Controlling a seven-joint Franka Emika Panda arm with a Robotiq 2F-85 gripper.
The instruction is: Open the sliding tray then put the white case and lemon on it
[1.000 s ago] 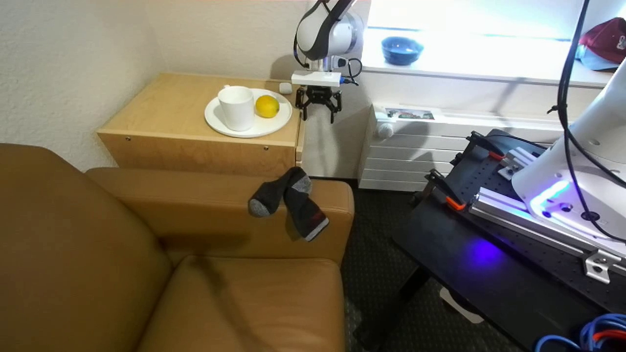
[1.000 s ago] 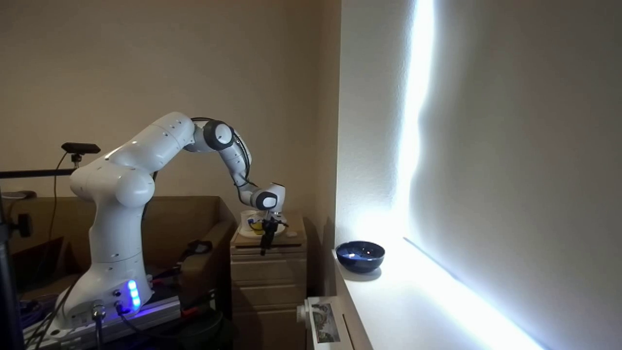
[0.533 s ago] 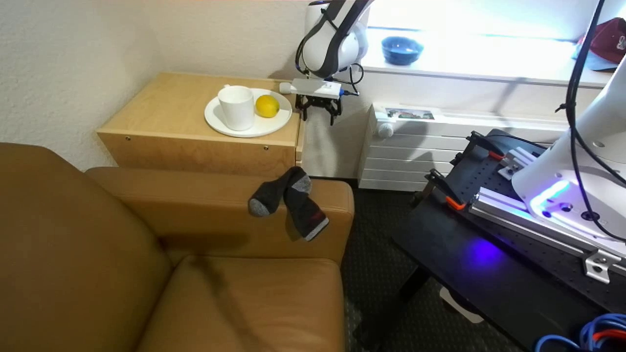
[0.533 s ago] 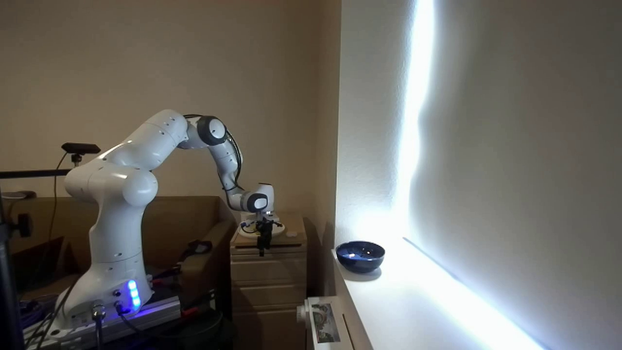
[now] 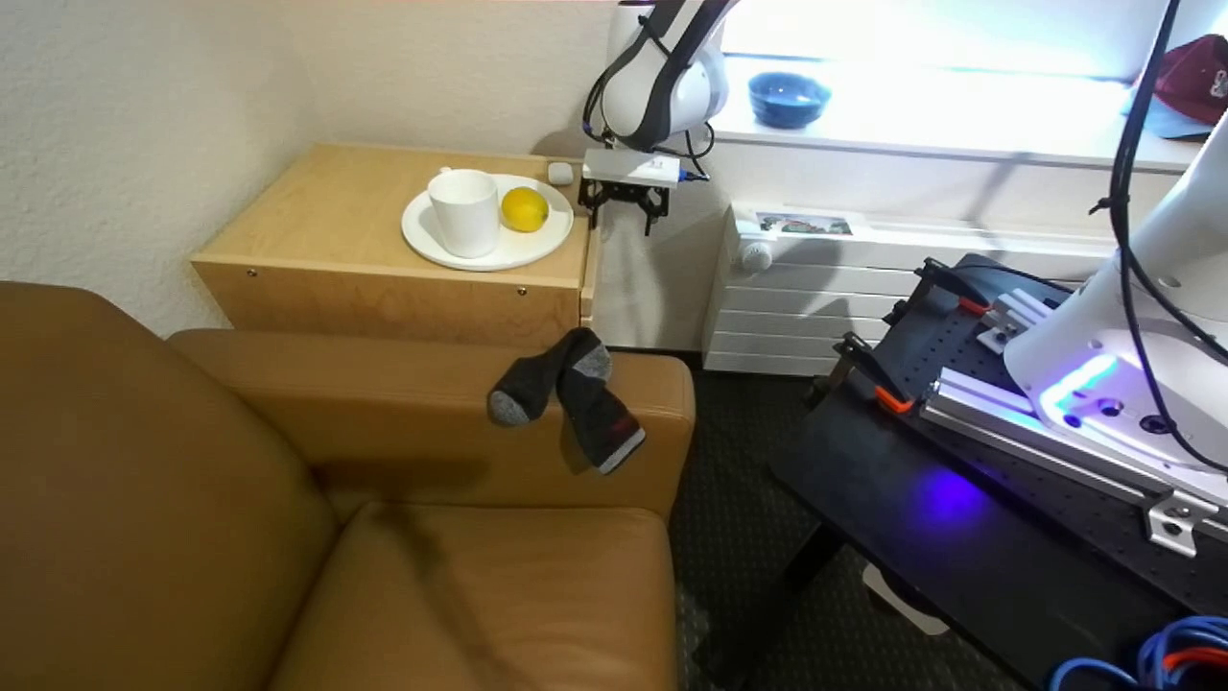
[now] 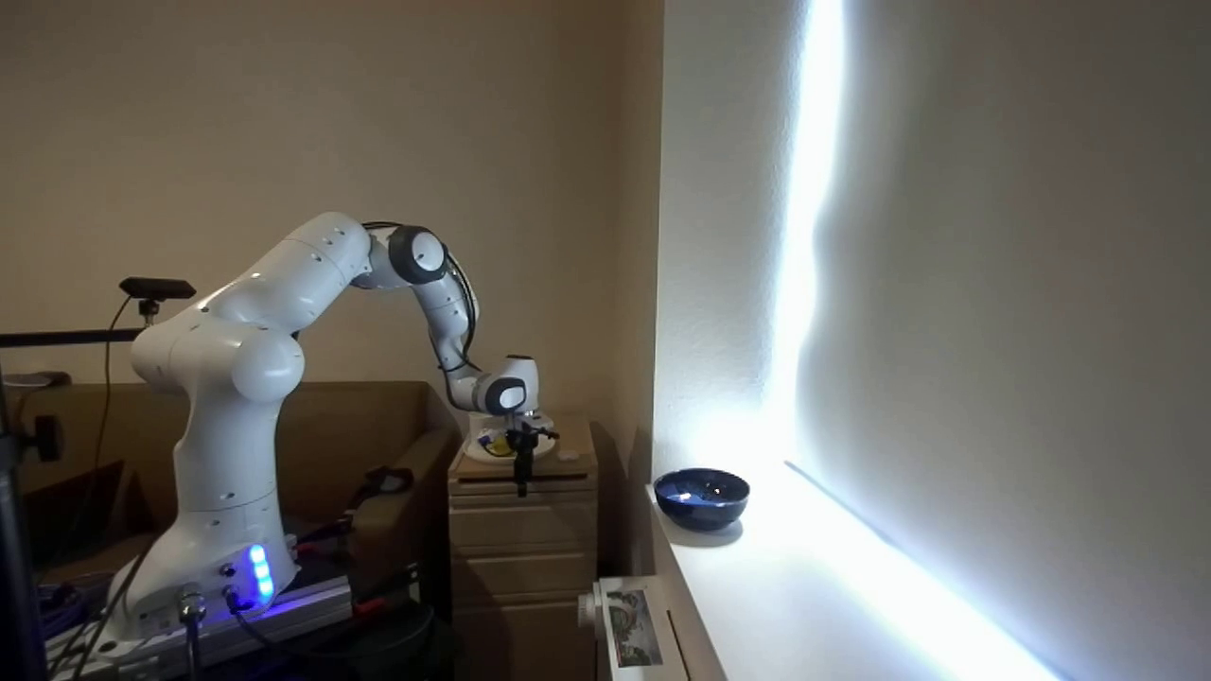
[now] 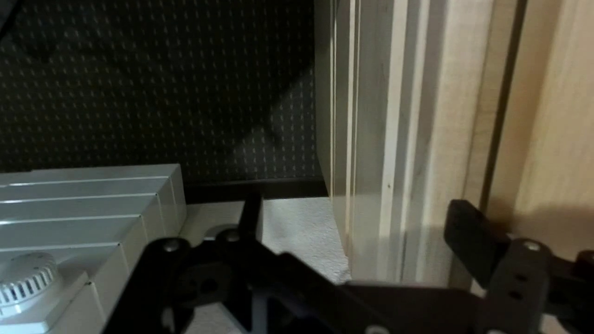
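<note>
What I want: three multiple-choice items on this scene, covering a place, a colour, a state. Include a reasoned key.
1. Where is the lemon?
A) on the sofa
B) on the plate
C) in the mug

2. What colour is the bowl?
A) blue
B) red
C) yellow

3. The end effector is:
A) shut
B) gripping the lemon
C) open

1 B: in an exterior view it rests on the plate.
2 A: it shows blue against the bright windowsill.
3 C: in the wrist view its fingers stand wide apart.

Lemon [image 5: 525, 208] clear above, mug [image 5: 464, 213] alongside.
</note>
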